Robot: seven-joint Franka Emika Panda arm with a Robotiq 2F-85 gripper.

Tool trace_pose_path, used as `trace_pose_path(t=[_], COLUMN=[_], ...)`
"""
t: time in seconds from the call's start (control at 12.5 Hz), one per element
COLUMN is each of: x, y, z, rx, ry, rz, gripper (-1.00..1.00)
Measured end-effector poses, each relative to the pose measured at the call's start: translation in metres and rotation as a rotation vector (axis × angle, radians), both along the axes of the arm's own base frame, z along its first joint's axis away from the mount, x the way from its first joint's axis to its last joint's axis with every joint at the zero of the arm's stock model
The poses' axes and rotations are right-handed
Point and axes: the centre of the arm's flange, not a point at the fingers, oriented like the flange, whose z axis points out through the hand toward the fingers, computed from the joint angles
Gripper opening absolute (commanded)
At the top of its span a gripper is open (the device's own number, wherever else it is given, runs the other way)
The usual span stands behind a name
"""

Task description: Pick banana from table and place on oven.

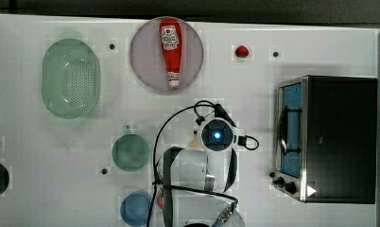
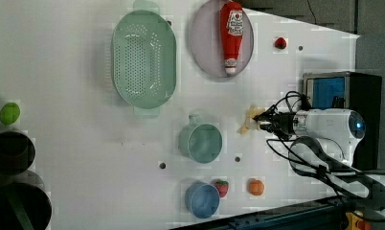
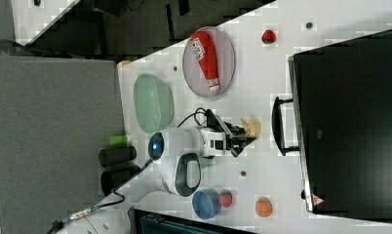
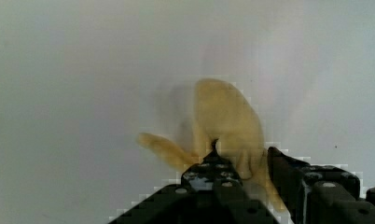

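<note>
In the top view my own wrist and cables cover most of the banana (image 1: 194, 143), leaving a pale sliver at the edge of my hand, and a blue cup (image 1: 135, 208) is cut off by the frame. In the left view the banana (image 2: 252, 120) lies on the white table (image 2: 61, 72), right of the green mug (image 2: 201, 142) and left of the oven (image 2: 341, 91), which my arm partly hides. My gripper (image 2: 263, 122) meets the fruit at its near end. In the right view the banana (image 3: 251, 126) sits just beside the oven's handle (image 3: 278, 126), half screened by my fingers (image 3: 243, 139). In the wrist view the banana (image 4: 225, 121) is soft cream-yellow, blurred, a peel flap splayed to one side, its lower part lost between my black fingers (image 4: 209, 170). My jaws stand on either side of it, pressed against the fruit, so I am grasping the banana while it rests on the table.
</note>
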Motion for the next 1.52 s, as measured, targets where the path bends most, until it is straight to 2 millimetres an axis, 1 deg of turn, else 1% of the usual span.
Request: trace_pose_path(t=[0.16, 0.24, 0.32, 0.48, 0.56, 0.64, 0.88, 1.04, 1.2, 1.28, 1.36, 1.44, 1.52], x=[-0.001, 0.001, 0.006, 0.013, 0.015, 0.02, 0.033, 0.032, 0.032, 0.039, 0.044, 0.043, 0.038], y=[0.002, 0.002, 0.0, 0.001, 0.002, 0.003, -0.002, -0.012, -0.028, -0.044, -0.063, -0.087, -0.113], z=[0.002, 0.01, 0.025, 0.064, 0.09, 0.122, 0.224, 0.288, 0.341, 0.364, 0.381, 0.392, 0.395], rx=[0.007, 0.008, 0.007, 0.009, 0.012, 0.015, 0.031, 0.038, 0.044, 0.045, 0.046, 0.051, 0.05], ry=[0.009, -0.005, -0.031, -0.062, -0.069, -0.057, -0.021, -0.018, -0.019, -0.063, -0.109, -0.137, -0.133], rz=[0.0, 0.003, -0.004, -0.004, -0.003, 0.0, -0.018, -0.021, -0.017, -0.015, -0.007, -0.008, -0.015], gripper=[-0.49, -0.49, -0.49, -0.49, -0.49, -0.49, -0.49, -0.49, -0.49, -0.49, -0.49, -0.49, -0.49])
